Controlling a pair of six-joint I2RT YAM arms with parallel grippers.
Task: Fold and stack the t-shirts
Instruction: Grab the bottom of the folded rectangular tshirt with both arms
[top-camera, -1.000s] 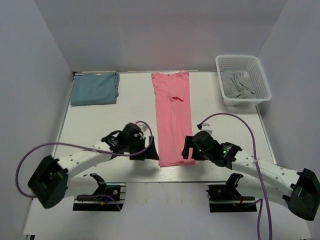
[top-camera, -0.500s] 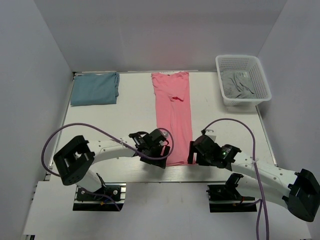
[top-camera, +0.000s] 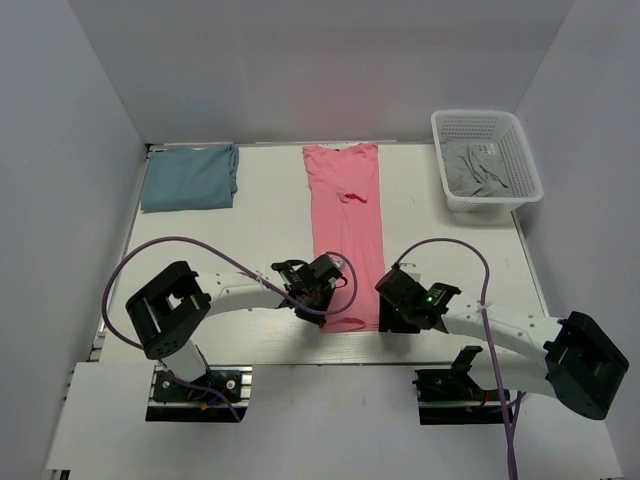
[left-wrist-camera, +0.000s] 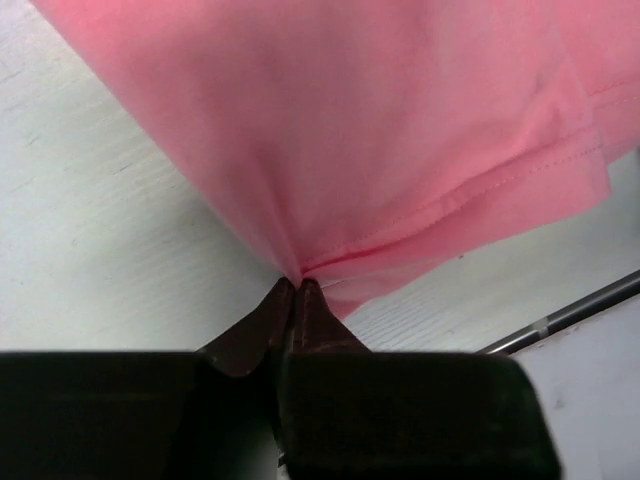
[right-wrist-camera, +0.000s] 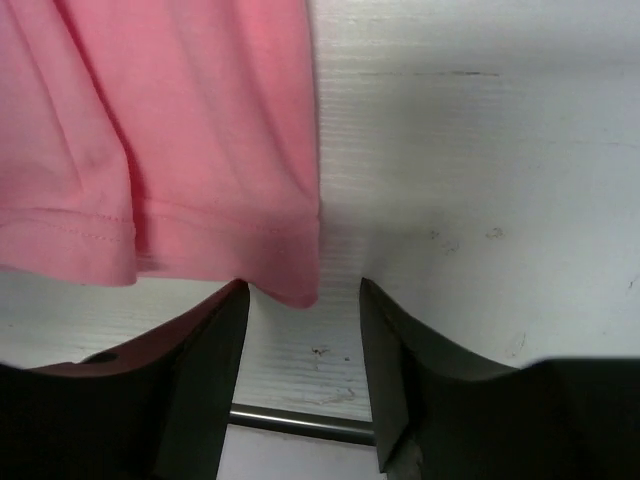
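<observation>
Strip of pink shirt (top-camera: 346, 235) runs near to far, its hem at the near end. The left gripper (left-wrist-camera: 297, 285) is clamped on the hem's left corner; the right gripper (right-wrist-camera: 302, 290) stands open, straddling the right corner without gripping.

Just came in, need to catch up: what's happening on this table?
The pink t-shirt lies folded into a long strip. The left gripper pinches its near left hem corner; the right gripper is open around the near right corner. A teal t-shirt lies folded at the far left.
</observation>
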